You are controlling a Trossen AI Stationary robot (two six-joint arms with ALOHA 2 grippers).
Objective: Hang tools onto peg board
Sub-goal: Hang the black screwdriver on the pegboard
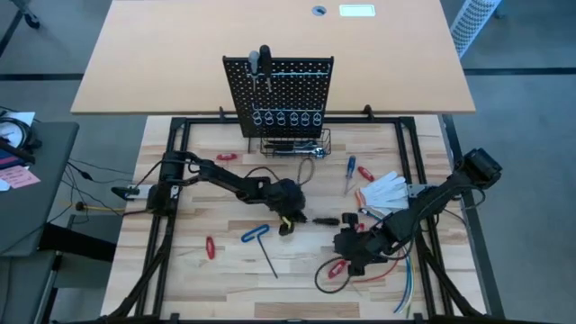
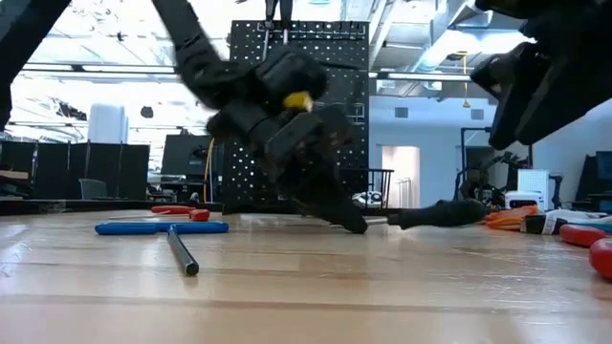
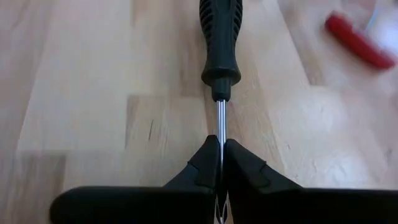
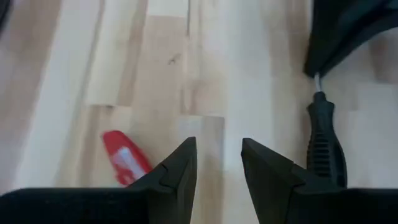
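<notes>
Left pincer (image 3: 220, 163) clamps black screwdriver (image 3: 220, 37) shaft

light: bright, even | low view: backlit | wrist views: blurred

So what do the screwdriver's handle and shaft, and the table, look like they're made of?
Screwdriver: the handle is matte black and ribbed, likely plastic or rubber; the shaft is thin, bright and mirror-like, so probably polished steel. The left gripper is shut on the shaft. Table: pale boards with grain and joints, apparently smooth-finished wood.
</notes>
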